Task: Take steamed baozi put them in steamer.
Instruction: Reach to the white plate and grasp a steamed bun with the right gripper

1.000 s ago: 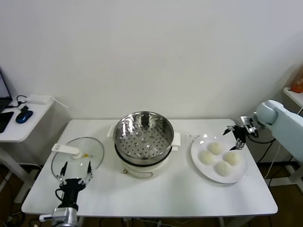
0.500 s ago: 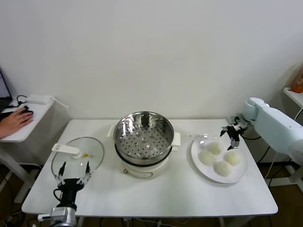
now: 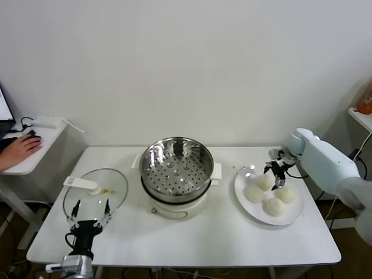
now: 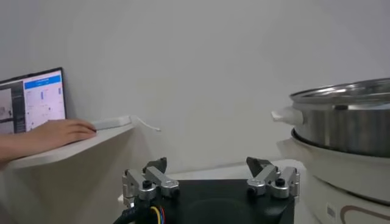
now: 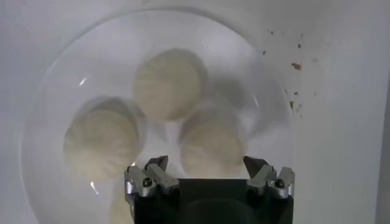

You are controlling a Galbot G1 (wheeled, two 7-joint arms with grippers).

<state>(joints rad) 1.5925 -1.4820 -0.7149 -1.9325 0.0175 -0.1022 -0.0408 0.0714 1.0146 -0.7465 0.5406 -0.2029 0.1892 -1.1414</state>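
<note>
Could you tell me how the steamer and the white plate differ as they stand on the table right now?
The steamer is a deep, shiny steel pot with a perforated floor; the white plate is flat and shallow. The steamer holds nothing, while the plate carries all four steamed baozi. The open right gripper hangs over the plate; no gripper is near the steamer. Both are round and sit on the white table.

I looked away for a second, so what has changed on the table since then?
The right claw has swung in from beside the plate and now hangs open over the steamed baozi; it has taken hold of nothing. At the side desk, a person's hand now rests where a mouse lay. All four buns, the steamer, the glass lid and the open left claw stayed put.
</note>
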